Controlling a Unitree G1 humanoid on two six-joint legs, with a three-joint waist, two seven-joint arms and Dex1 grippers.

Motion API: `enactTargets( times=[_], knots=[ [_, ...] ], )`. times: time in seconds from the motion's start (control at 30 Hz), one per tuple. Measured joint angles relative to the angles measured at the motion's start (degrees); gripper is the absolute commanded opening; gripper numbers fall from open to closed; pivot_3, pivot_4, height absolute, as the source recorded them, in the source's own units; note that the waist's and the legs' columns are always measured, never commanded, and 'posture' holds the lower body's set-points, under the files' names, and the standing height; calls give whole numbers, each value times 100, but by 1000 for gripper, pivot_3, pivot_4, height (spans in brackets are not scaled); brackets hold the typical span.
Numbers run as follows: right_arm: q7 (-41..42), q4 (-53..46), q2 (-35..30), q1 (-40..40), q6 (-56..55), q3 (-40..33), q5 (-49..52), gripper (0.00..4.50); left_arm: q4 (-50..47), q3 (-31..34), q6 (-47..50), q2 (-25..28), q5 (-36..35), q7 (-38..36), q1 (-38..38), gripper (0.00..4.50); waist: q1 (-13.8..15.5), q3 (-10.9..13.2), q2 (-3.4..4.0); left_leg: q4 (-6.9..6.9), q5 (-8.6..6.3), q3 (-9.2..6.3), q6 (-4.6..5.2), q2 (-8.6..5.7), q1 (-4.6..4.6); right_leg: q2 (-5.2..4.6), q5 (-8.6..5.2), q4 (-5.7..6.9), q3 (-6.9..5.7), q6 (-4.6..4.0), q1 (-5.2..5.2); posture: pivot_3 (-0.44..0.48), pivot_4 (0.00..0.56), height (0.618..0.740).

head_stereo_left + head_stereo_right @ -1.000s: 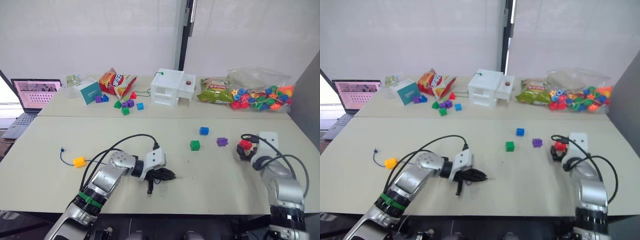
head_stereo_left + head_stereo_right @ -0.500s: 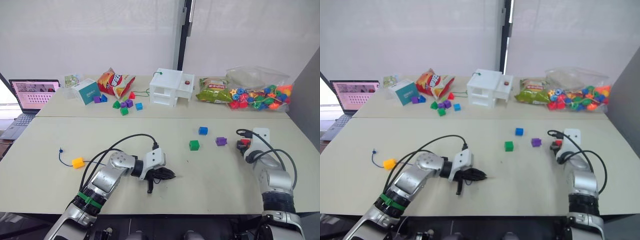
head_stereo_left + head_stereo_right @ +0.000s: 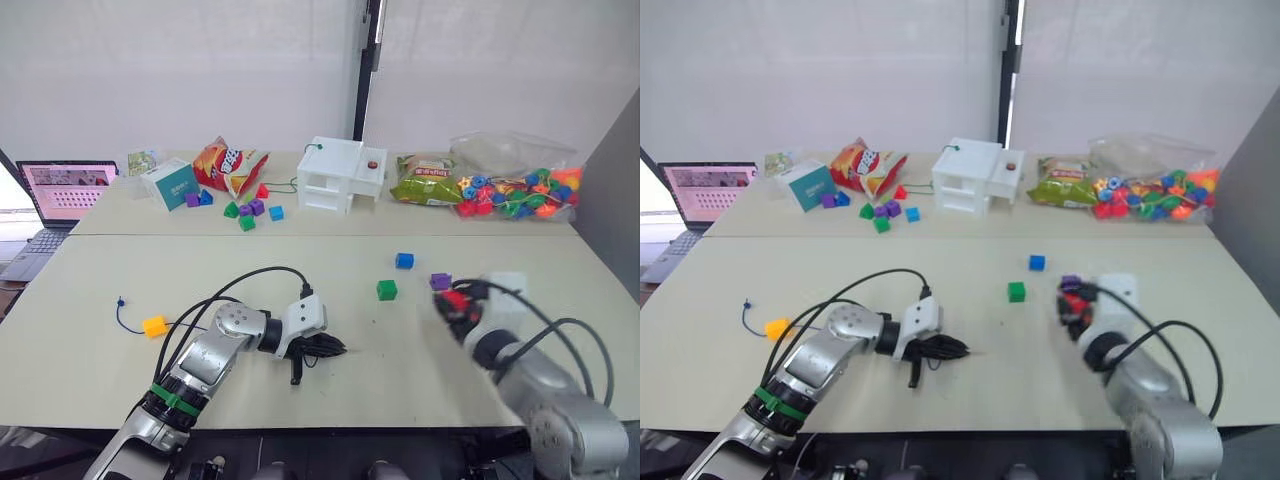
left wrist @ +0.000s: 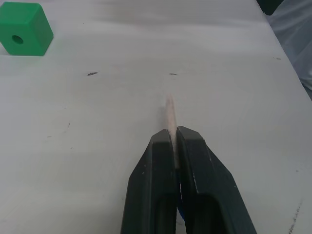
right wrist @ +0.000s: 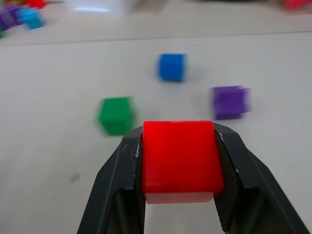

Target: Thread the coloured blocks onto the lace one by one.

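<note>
My left gripper (image 4: 174,131) rests low over the near table, shut on the lace's pale tip (image 4: 169,109). The thin blue lace (image 3: 128,317) ends in a knot at the far left, where the yellow block (image 3: 155,326) sits on the cord. My right gripper (image 3: 455,305) is shut on the red block (image 5: 180,158) and holds it above the table right of centre. The green block (image 3: 387,289), blue block (image 3: 404,260) and purple block (image 3: 440,281) lie loose on the table just beyond it.
On the far table stand a white drawer unit (image 3: 343,175), a bag of round beads (image 3: 515,185), snack bags (image 3: 232,162), a teal box (image 3: 173,182), several small blocks (image 3: 250,210) and a laptop (image 3: 65,190). A black cable (image 3: 250,275) arcs over my left arm.
My right gripper has closed on the red block and carried it leftward from the table's right edge towards the middle. The left arm has stayed put.
</note>
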Motion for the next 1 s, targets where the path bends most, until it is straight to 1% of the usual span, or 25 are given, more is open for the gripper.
enactTargets(
  times=[0.07, 0.13, 0.37, 0.47, 0.53, 0.67, 0.73, 0.77, 0.83, 0.87, 0.97, 1.0],
  knots=[
    [-141, -205, 185, 162, 251, 759, 17, 1205, 0, -1, 9, -12, -1, -3, -4, 0, -4, 0, 0, 0, 0, 0, 0, -4, 0, -2, 0, -1, 0, 0, -1, 0, 150, 740],
    [-257, -196, 142, 199, 310, 1190, -88, 1205, 0, -1, 27, 0, -1, -5, -5, 0, 13, 0, 0, 4, 0, 0, 0, -11, -3, -6, 0, -2, -3, 1, 0, 0, 150, 740],
    [-602, 534, 198, 435, -244, 1901, -850, 1205, -2, 4, 83, 56, -3, -41, -5, 0, 14, 1, -2, 2, 1, 1, -1, -10, -2, 0, 0, -4, -5, 2, -2, 0, 150, 740],
    [-651, 676, 263, 510, -579, 1966, -1066, 1205, -2, 4, 89, 61, -3, -45, -9, 0, 7, 1, -2, 3, 1, -1, -1, -9, -1, 1, 0, -4, -5, 2, -1, 0, 150, 740],
    [-652, 713, 304, 585, -741, 1978, -1143, 2269, -3, 4, 90, 66, -3, -46, -9, 0, 10, 1, -2, 3, 1, -1, -1, -9, 0, 1, 0, -4, -5, 2, 1, 0, 150, 740],
    [-605, 731, 392, 639, -877, 1854, -1200, 3626, -4, 7, 98, 94, -3, -45, -9, 0, 7, 1, -2, 3, 1, -1, -1, -8, 0, 1, 0, -4, -5, 2, -1, 0, 150, 740],
    [-427, 533, 335, 635, -868, 1695, -1092, 4307, -7, 8, 106, 106, -3, -41, -7, 0, 7, 1, -2, 3, 1, -1, -1, -8, -2, 1, 0, -4, -5, 3, -2, 0, 150, 740],
    [-354, 428, 288, 622, -855, 1642, -1073, 4448, -9, 13, 109, 115, -3, -39, -5, 0, 5, 1, -2, 3, 1, -1, -1, -8, -1, 1, 0, -4, -5, 3, -1, 0, 150, 740],
    [-166, 236, 157, 575, -808, 1494, -916, 4448, -16, 26, 114, 132, -4, -34, 9, 0, 6, 1, -2, 3, 1, -2, -1, -8, -1, 1, 0, -4, -5, 2, 0, 0, 150, 740],
    [61, 140, -31, 496, -680, 1393, -743, 4448, -32, 40, 117, 141, -4, -27, 32, 0, 3, 2, -2, 4, 0, -1, -1, -8, -1, 1, 0, -5, -5, 2, 0, 0, 150, 740],
    [1257, -24, -1224, 54, -404, 875, 37, 4448, -153, 98, 162, 216, -6, 15, 141, 0, 2, 4, -6, 4, -1, -3, 1, -6, 3, 0, 0, -10, -9, 3, 10, 0, 150, 740],
    [1569, -17, -1488, -80, -402, 709, 226, 4448, -159, 110, 213, 241, -6, 24, 153, 0, 9, 5, -7, 3, -1, -4, 1, -5, 4, 1, 0, -10, -10, 3, 10, 0, 150, 740]
  ],
)
